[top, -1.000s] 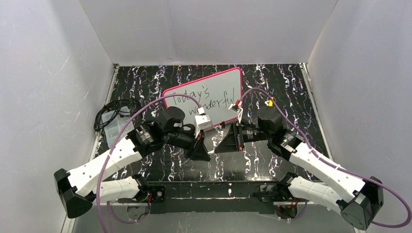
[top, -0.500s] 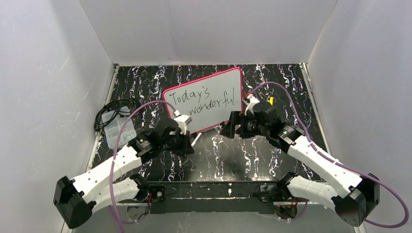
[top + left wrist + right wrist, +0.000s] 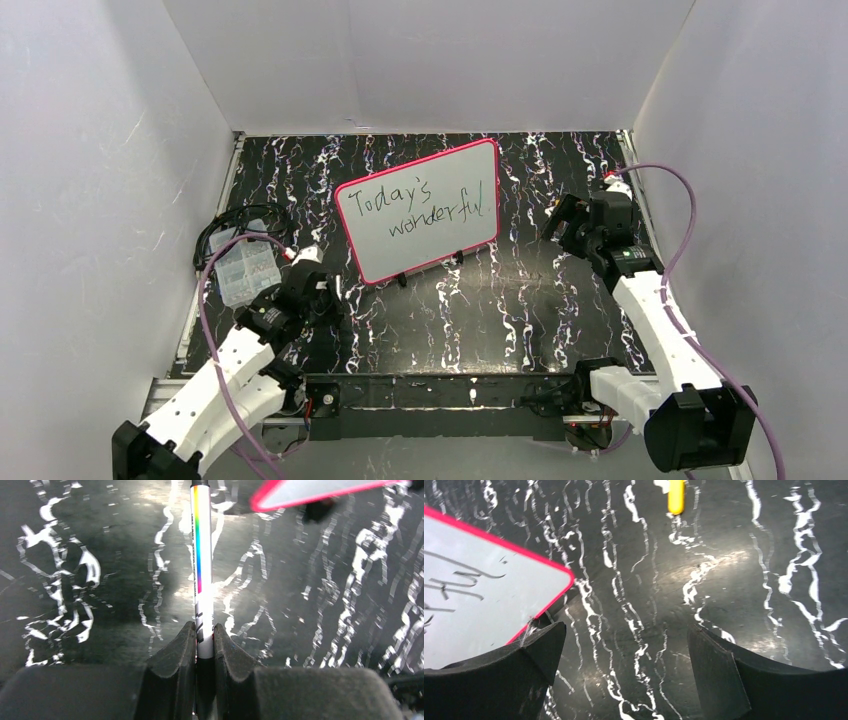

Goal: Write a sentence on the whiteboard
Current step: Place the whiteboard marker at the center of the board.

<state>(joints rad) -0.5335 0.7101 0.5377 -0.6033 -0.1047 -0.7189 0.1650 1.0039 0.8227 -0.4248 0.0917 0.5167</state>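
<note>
The top camera sits high above and behind the left arm (image 3: 230, 370) and the right arm (image 3: 650, 310). It looks down and forward over the whole table (image 3: 520, 300). The whiteboard (image 3: 420, 210) shows a little toward 12 o'clock from the middle. The left wrist camera sits low and very near, looking along the pen (image 3: 202, 555) in the left gripper (image 3: 204, 630). There the whiteboard's corner is at 1 o'clock. The right wrist camera looks down past the right gripper (image 3: 626, 635), also near, with the whiteboard's corner at 9 o'clock. All three views share the whiteboard and the table.

The marker (image 3: 202, 555) runs off the left wrist view's top edge, tip unseen. Only a blurred corner of the whiteboard (image 3: 312, 489) shows there (pink frame).
</note>
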